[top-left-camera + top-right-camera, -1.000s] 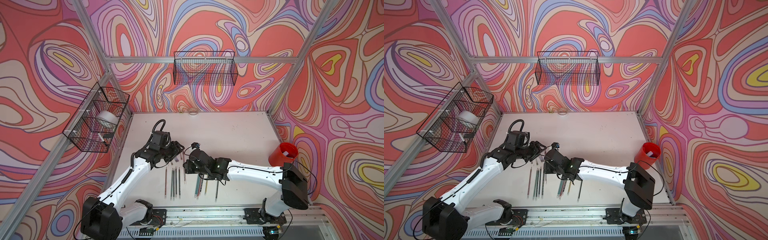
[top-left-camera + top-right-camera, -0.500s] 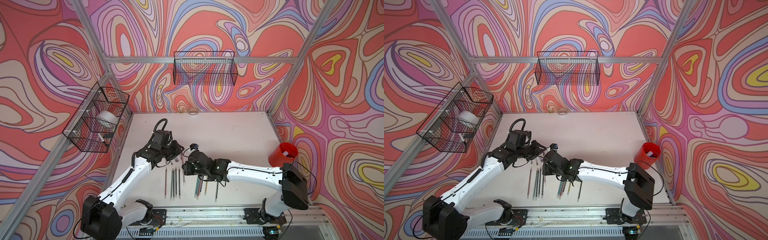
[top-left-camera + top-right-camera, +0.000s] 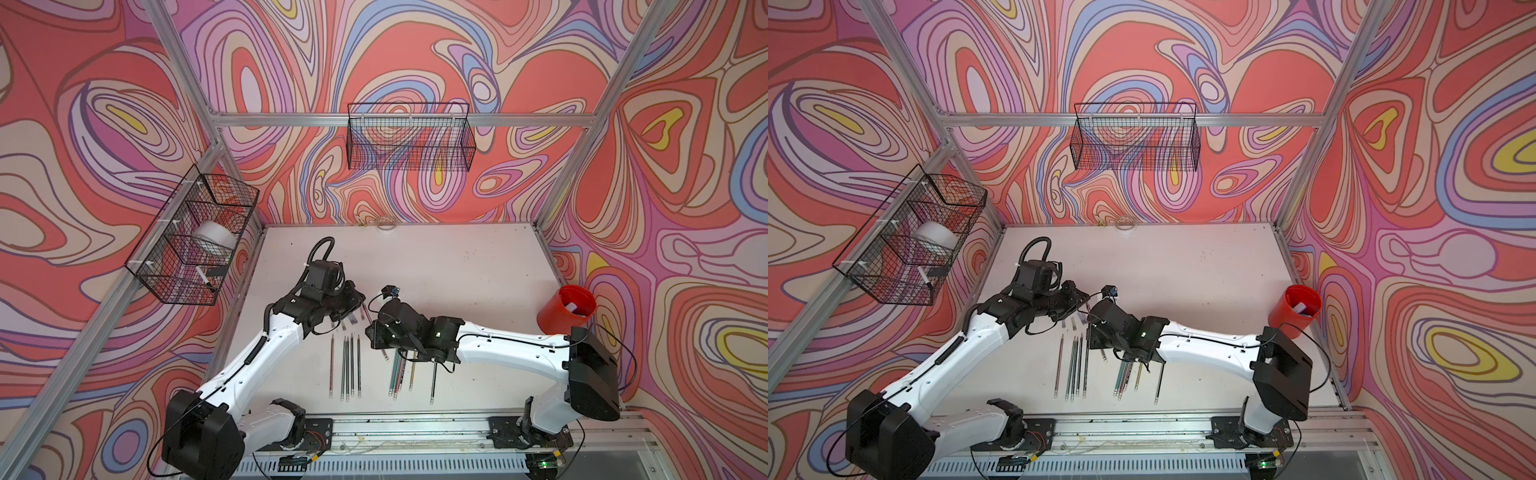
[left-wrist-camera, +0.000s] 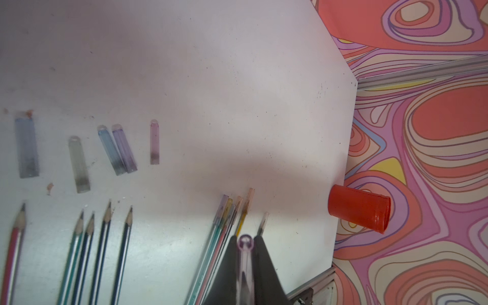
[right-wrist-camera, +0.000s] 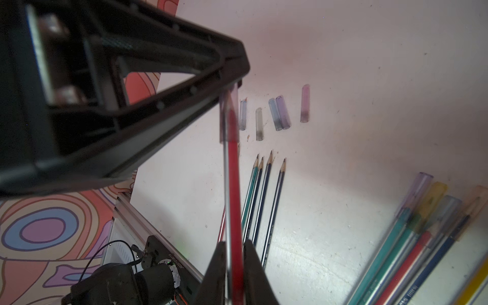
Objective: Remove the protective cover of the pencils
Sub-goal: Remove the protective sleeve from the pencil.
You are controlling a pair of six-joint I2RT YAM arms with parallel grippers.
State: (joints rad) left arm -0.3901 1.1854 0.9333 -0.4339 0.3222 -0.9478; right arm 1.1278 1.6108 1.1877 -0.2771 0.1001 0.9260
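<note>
White counter point(image 3: 457, 266), scuffed, speckled with dark marks. A red cup point(image 3: 566, 316) stands near its right edge, something pale inside. Small clear ring point(image 3: 385, 223) at the counter's back edge, against the wall. On the back wall, a black wire basket point(image 3: 409, 137). On the left wall, a second wire basket point(image 3: 195, 237): white roll point(image 3: 214, 237) in one compartment, white marker point(image 3: 204, 278) with black cap in the next, nearer the front. Swirl-patterned walls point(image 3: 415, 50); aluminium frame point(image 3: 399, 120).
</note>
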